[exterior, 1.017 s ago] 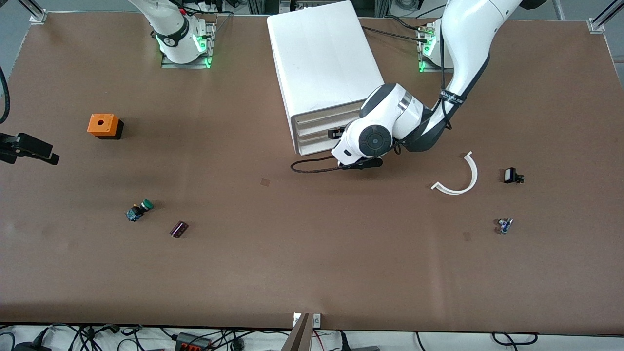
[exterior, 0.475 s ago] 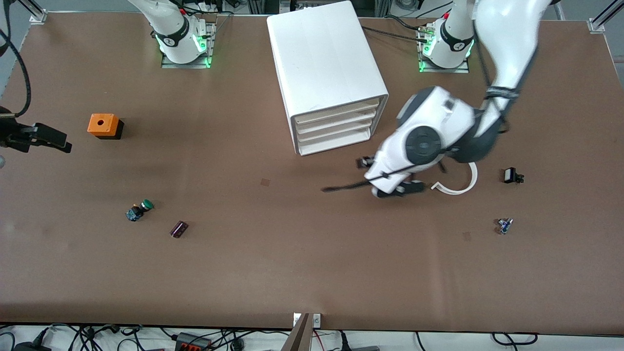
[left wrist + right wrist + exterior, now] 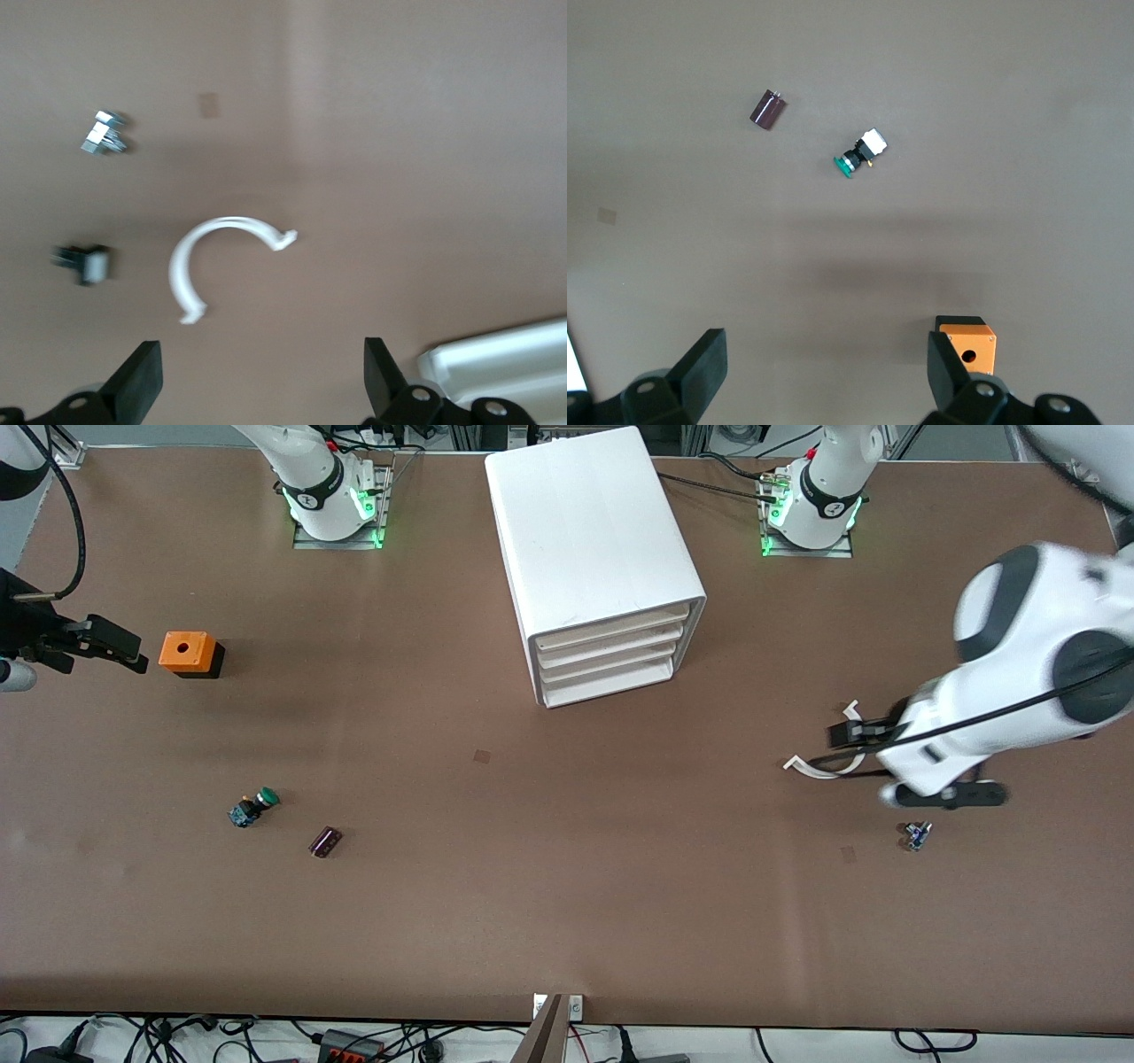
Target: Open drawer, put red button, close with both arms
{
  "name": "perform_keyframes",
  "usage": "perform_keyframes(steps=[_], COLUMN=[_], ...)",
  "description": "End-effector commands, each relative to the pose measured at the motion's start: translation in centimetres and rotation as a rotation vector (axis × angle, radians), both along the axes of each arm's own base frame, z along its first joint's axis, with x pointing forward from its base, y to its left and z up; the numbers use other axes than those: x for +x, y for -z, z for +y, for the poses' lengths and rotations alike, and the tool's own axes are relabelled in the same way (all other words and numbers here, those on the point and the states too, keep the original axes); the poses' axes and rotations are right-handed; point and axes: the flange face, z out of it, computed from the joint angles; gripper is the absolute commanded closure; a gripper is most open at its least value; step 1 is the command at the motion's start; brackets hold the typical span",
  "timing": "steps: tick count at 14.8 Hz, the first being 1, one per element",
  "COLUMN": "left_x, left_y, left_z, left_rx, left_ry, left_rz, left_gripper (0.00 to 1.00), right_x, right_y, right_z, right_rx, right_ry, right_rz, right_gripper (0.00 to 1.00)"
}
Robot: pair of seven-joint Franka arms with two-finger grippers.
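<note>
The white cabinet (image 3: 585, 522) stands at the robots' edge of the table, and a corner of it shows in the left wrist view (image 3: 496, 359). Its four alike drawers (image 3: 611, 653) all sit flush and shut. The red button shows in no view. My left gripper (image 3: 843, 735) (image 3: 261, 390) is open and empty, over a white curved strip (image 3: 802, 765) (image 3: 226, 224) toward the left arm's end. My right gripper (image 3: 120, 648) (image 3: 824, 376) is open and empty, beside the orange block with a hole (image 3: 184, 651) (image 3: 967, 347).
A green-capped button (image 3: 254, 806) (image 3: 859, 155) and a dark purple cylinder (image 3: 325, 841) (image 3: 768, 108) lie nearer the front camera than the orange block. A small blue-grey part (image 3: 917, 834) (image 3: 104, 133) and a black part (image 3: 86, 263) lie by the curved strip.
My left arm has swung away from the front of the cabinet to the left arm's end of the table. My right gripper has moved toward the orange block. The drawers stay shut.
</note>
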Motion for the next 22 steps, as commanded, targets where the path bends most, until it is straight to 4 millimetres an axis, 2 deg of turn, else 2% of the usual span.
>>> perform_keyframes(steps=[1, 4, 7, 8, 12, 16, 22], left_x=[-2.2, -5.9, -8.7, -9.3, -9.1, -9.1, -9.2], left_y=[-4.5, -7.5, -9.2, -8.9, -8.4, -8.0, -8.2], left_z=[5.1, 6.9, 5.5, 4.9, 5.0, 5.2, 4.9], left_rx=[0.009, -0.018, -0.002, 0.000, -0.040, -0.061, -0.056], left_ry=[0.145, 0.154, 0.171, 0.179, 0.159, 0.149, 0.152], left_rz=[-0.032, -0.060, -0.182, -0.211, -0.198, -0.169, -0.156], left_gripper=[0.00, 0.00, 0.00, 0.00, 0.00, 0.00, 0.00], right_x=[-0.6, -0.9, -0.9, -0.9, -1.0, -2.3, -1.9], right_y=[-0.3, -0.3, -0.3, -0.1, 0.3, 1.0, 0.7], right_z=[0.1, 0.4, 0.6, 0.9, 0.9, 0.9, 0.7], right_rx=[-0.016, -0.015, -0.015, -0.015, -0.016, -0.013, -0.014], right_ry=[0.003, 0.000, -0.001, -0.007, 0.022, 0.019, 0.009], right_rz=[-0.017, 0.002, 0.002, 0.006, 0.014, -0.014, -0.021], right_gripper=[0.00, 0.00, 0.00, 0.00, 0.00, 0.00, 0.00])
